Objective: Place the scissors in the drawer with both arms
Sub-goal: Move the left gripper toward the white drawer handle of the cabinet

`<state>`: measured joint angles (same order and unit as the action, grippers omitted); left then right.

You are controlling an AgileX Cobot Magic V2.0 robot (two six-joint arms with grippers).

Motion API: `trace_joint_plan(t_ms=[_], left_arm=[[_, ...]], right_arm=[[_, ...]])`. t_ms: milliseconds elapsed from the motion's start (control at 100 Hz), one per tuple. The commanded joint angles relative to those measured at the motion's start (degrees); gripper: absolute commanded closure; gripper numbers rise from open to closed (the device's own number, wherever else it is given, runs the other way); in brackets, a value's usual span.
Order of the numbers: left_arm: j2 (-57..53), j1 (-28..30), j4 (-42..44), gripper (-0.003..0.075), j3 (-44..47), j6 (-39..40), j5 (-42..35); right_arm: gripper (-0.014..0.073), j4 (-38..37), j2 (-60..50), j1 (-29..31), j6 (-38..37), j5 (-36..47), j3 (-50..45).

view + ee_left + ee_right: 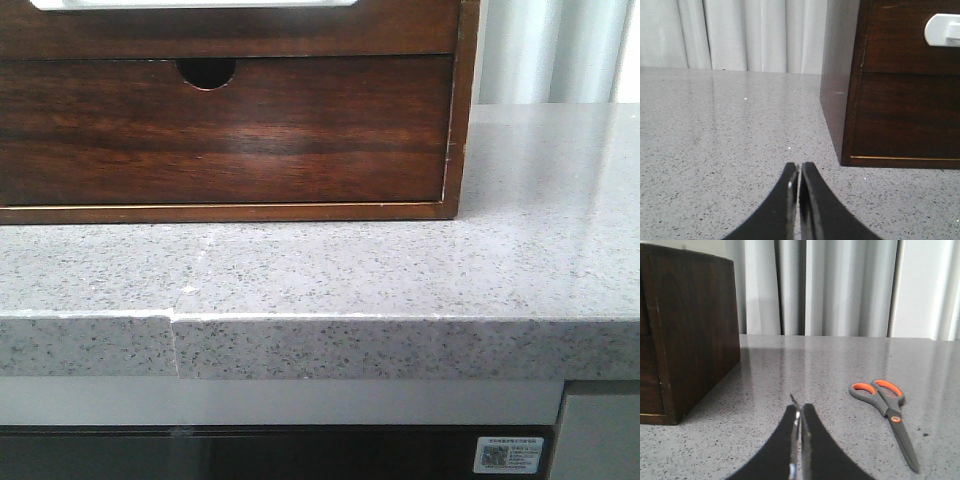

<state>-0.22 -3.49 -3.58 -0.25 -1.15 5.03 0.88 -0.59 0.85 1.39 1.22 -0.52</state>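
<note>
1. The left gripper [799, 172] has its fingers pressed together with nothing between them, low over the speckled grey surface [730, 140]. It sits off the left flank of the dark wooden cabinet [837, 90].
2. The drawer [912, 37], the upper one with the white handle [942, 30] along its upper edge, shows in the left wrist view ahead and to the cabinet's front side. It looks shut, and the left arm is the one that has it in sight. In the front view only its lower strip [230, 32] shows, above the notched drawer [225, 135].
3. The right gripper [800, 415] is likewise closed and empty, low over the surface off the cabinet's right side [695, 330].
4. The scissors [887, 412], grey with orange-lined handles, lie flat on the surface, apart from the cabinet. In the right wrist view they are near the right gripper, off to one side of its line rather than straight ahead. Their long axis runs roughly along the gripper's forward direction, handles farther away, blade tips toward the camera.
5. Judgement: the right arm is nearer the scissors, the left nearer the drawer, so that split suits the coming move. Either gripper must open first.
</note>
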Motion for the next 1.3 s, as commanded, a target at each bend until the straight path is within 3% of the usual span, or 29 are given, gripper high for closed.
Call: trace_joint_plan(t_ms=[0, 670, 870, 1070, 1290], left_arm=[[-1.82, -0.11, -0.09, 0.0741, 2.02, 0.48, -4.4], [-1.82, -0.11, -0.09, 0.0741, 2.02, 0.48, -4.4], [-1.82, -0.11, -0.55, 0.0741, 1.25, 0.48, -7.75], [-1.23, -0.11, -2.51, 0.0741, -7.93, 1.15, -4.44], [6.55, -0.11, -2.85, 0.0741, -22.51, 1.15, 6.5]], right_arm=[[0.0662, -0.5, -1.27, 0.26, -0.1, 4.35, -1.06], [0.0662, -0.5, -1.27, 0.26, -0.1, 4.35, -1.06], [0.0662, 0.36, -1.27, 0.26, -0.2, 5.43, -0.64], [0.0662, 2.13, -0.82, 0.26, -0.2, -3.15, 7.64], [0.0662, 1.48, 7.07, 0.26, -0.2, -14.83, 20.81]])
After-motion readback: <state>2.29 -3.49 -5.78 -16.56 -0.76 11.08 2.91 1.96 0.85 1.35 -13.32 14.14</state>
